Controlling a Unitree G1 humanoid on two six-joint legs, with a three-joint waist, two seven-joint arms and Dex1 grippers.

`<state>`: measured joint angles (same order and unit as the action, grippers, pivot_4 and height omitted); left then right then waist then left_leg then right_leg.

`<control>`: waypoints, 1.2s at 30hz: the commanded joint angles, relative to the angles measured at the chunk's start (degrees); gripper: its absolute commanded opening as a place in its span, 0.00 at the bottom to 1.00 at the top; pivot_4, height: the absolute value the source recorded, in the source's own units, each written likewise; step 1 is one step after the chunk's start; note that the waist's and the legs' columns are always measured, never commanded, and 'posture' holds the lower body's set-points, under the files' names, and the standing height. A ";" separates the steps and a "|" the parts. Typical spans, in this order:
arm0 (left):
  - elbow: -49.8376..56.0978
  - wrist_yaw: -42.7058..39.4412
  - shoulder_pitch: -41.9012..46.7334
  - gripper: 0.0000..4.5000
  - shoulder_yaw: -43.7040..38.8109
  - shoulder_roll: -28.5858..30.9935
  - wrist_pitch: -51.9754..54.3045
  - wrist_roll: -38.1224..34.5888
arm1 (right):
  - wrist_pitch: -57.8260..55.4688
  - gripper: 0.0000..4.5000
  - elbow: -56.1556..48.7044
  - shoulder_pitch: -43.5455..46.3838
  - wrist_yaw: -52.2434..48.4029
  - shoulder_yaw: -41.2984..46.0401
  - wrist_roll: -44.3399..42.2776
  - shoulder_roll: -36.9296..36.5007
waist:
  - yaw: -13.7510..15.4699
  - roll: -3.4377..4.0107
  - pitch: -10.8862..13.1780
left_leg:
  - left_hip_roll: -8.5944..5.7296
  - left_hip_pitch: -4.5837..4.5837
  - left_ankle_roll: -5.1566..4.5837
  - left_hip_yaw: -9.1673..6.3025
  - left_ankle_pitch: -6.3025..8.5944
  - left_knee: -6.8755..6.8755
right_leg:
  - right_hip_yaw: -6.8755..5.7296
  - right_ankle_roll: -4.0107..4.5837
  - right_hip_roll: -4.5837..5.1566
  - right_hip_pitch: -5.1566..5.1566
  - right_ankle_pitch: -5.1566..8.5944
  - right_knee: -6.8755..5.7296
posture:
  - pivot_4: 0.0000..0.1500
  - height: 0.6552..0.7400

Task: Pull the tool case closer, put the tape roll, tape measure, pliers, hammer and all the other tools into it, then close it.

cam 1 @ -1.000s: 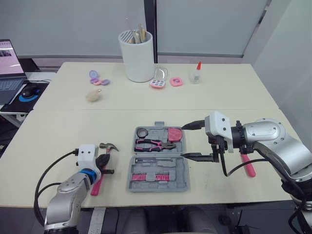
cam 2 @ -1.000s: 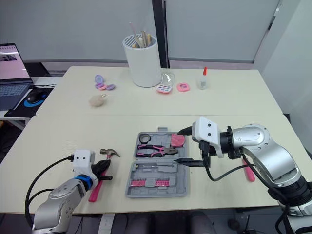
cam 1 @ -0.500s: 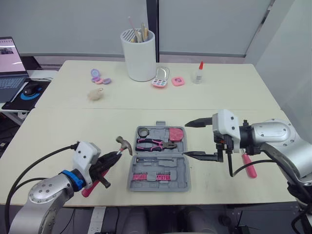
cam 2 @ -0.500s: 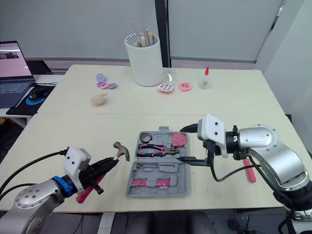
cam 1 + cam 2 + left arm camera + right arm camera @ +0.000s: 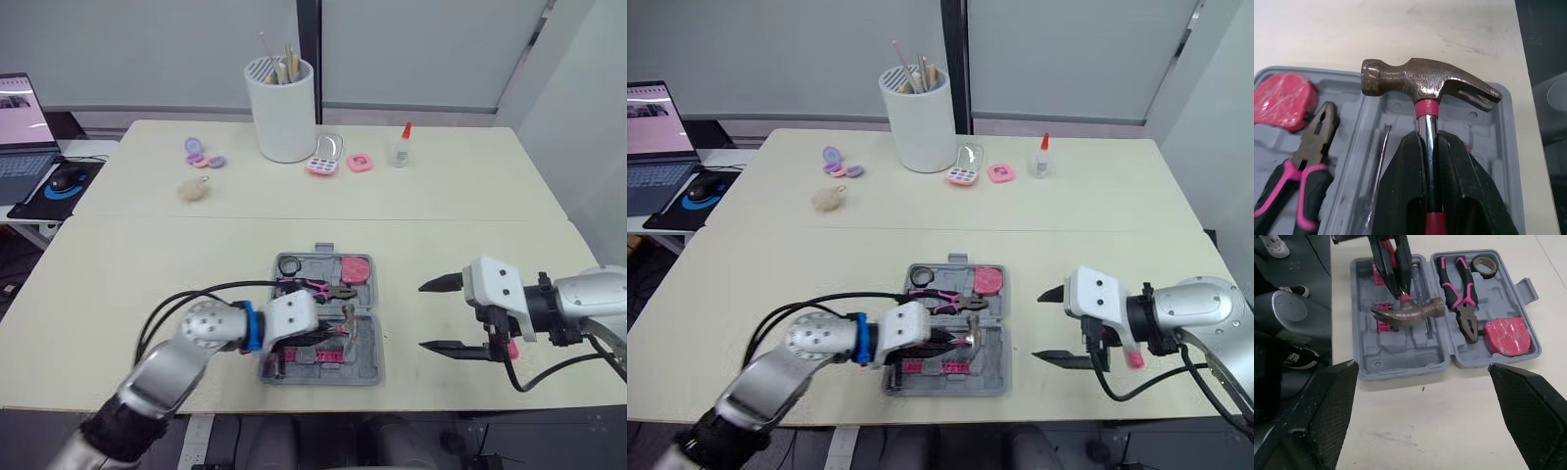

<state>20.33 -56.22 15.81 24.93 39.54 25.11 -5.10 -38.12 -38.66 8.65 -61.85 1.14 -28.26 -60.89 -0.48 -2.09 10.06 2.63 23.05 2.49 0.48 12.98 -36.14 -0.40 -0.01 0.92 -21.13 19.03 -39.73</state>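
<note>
- The hammer [image 5: 1425, 85] has come off the table [image 5: 147, 255], where it lay to the left of the tool case [image 5: 1396, 360] a second ago. It now hangs over the near half of the open case, carried there by the left gripper [image 5: 1429, 142].
- That gripper is clamped on the steel shaft just below the head. The handle runs back between its fingers.
- The right gripper [image 5: 423, 316] has drawn back from the case's edge. It now hovers well to the right with its fingers spread wide and nothing in them.
- To my eye the hammer is about to be laid down and only needs lowering into its moulded slot.
- The pliers [image 5: 1462, 298], the tape measure [image 5: 1508, 335] and the tape roll [image 5: 1484, 265] already sit in the far half. A screwdriver [image 5: 1420, 289] lies in the near half under the hammer.
- The left wrist view shows the grip itself, with both fingers pressed to the shaft and the claw pointing away from the pliers. From the head views the arm covers most of this.
- The right wrist view takes in the whole case, lid side included.
- The head views add a pink-handled tool [image 5: 1133, 358] lying on the table behind the right gripper, seemingly not yet packed. They also show a white tub [image 5: 284, 108] at the far edge.
</note>
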 commanded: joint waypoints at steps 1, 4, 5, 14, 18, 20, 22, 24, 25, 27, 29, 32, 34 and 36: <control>-0.10 -1.18 2.75 0.02 3.22 -0.74 0.52 2.93 | 0.22 1.00 -2.40 -1.29 0.78 2.21 0.12 -1.22 | 0.04 0.00 0.00 | -0.01 0.00 0.00 -0.04 0.00 0.00 | -0.03 0.00 -0.13 0.00 0.00 0.00 | 1.00 0.97; -0.69 -2.05 4.76 0.01 5.70 -1.21 2.07 4.84 | 0.45 1.00 -2.70 -2.08 1.12 2.37 0.24 -1.61 | 0.06 0.00 0.00 | 0.02 0.00 0.00 -0.04 0.00 -0.01 | -0.01 0.00 -0.24 0.00 0.00 -0.02 | 1.00 0.97; -0.86 -2.06 5.22 0.01 6.30 -1.48 2.29 5.40 | 0.35 1.00 -2.74 -2.12 1.29 2.47 0.08 -1.58 | 0.06 0.00 0.00 | 0.01 0.00 0.00 -0.04 0.00 -0.02 | -0.01 0.00 -0.31 0.00 0.00 -0.03 | 1.00 0.97; -2.57 -1.33 6.13 0.02 7.20 -3.71 5.71 7.71 | 0.61 1.00 -2.94 -2.83 1.63 2.81 0.02 -1.78 | 0.12 0.00 0.00 | 0.02 0.01 0.00 -0.05 0.00 -0.05 | 0.01 -0.01 -0.33 0.01 0.00 -0.03 | 1.00 0.97; -4.36 -1.86 6.96 0.02 7.30 -4.38 5.77 8.12 | 1.05 1.00 -2.89 -3.39 1.71 2.98 0.22 -1.90 | 0.15 0.00 0.00 | 0.02 0.00 0.00 -0.05 0.00 -0.05 | 0.02 -0.01 -0.32 0.02 0.00 -0.03 | 1.00 0.97; -5.34 -1.90 7.39 0.02 7.53 -4.86 5.20 8.38 | 1.17 1.00 -2.88 -3.58 1.75 2.94 0.31 -1.93 | 0.17 0.00 0.00 | 0.02 0.01 0.00 -0.05 0.00 -0.06 | 0.02 -0.01 -0.32 0.02 0.00 -0.03 | 1.00 0.97; -6.38 -1.89 7.71 0.02 7.91 -5.30 4.38 8.87 | 1.37 1.00 -2.82 -3.84 1.75 2.87 0.55 -2.04 | 0.20 0.00 0.00 | 0.01 0.01 0.00 -0.05 0.00 -0.06 | 0.01 -0.01 -0.32 0.03 0.00 -0.03 | 1.00 0.97; -7.67 -1.82 8.08 0.01 8.33 -5.79 3.31 9.64 | 1.34 1.00 -2.84 -3.87 1.86 2.79 0.58 -2.03 | 0.20 0.00 0.00 | 0.01 0.00 0.00 -0.04 0.00 -0.07 | 0.02 0.00 -0.32 0.03 0.00 -0.03 | 1.00 0.97; -8.21 -1.81 8.27 0.01 8.41 -6.08 3.04 9.85 | 1.34 1.00 -2.87 -3.90 1.88 2.78 0.62 -2.04 | 0.20 0.00 0.00 | 0.01 0.00 0.00 -0.05 0.00 -0.06 | 0.02 0.00 -0.32 0.03 0.00 -0.03 | 1.00 0.97; -8.91 -1.93 8.57 0.02 8.47 -6.49 2.67 10.09 | 1.35 1.00 -2.88 -3.96 1.90 2.79 0.68 -2.04 | 0.20 0.00 0.00 | 0.01 0.00 0.00 -0.05 0.00 -0.07 | 0.02 0.00 -0.32 0.04 0.00 -0.03 | 1.00 0.97; -9.35 -2.21 8.76 0.02 8.50 -6.74 2.42 10.16 | 1.35 1.00 -2.87 -3.95 1.94 2.74 0.73 -2.02 | 0.20 0.00 0.00 | 0.01 0.00 0.00 -0.06 0.00 -0.07 | 0.01 0.00 -0.32 0.05 0.00 -0.04 | 1.00 0.97; -9.89 -2.20 8.94 0.02 8.64 -7.04 1.68 10.55 | 1.29 1.00 -2.92 -3.92 2.02 2.74 0.73 -2.00 | 0.20 0.00 0.00 | 0.02 0.00 0.00 -0.06 -0.01 -0.09 | 0.01 0.00 -0.32 0.05 0.00 -0.05 | 1.00 0.97; -10.39 -2.23 9.09 0.02 8.61 -7.41 1.31 10.57 | 1.28 1.00 -2.97 -3.93 2.06 2.77 0.72 -1.99 | 0.21 0.00 0.00 | 0.02 0.00 0.00 -0.06 0.00 -0.10 | 0.02 0.00 -0.32 0.06 0.00 -0.05 | 1.00 0.97; -10.35 -2.09 9.05 0.01 7.88 -8.14 1.69 9.81 | 1.26 1.00 -3.00 -3.97 2.04 2.85 0.69 -2.03 | 0.23 0.00 0.00 | 0.01 0.00 0.00 -0.06 -0.01 -0.12 | 0.01 0.00 -0.31 0.07 0.00 -0.05 | 1.00 0.97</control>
<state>9.32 -58.23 24.22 33.36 32.04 27.08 4.88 -37.75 -40.08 4.83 -59.86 2.24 -27.74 -62.08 -0.25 -2.08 10.06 2.64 23.05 2.49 0.42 12.98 -36.27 -0.38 -0.02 0.60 -21.07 19.03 -39.79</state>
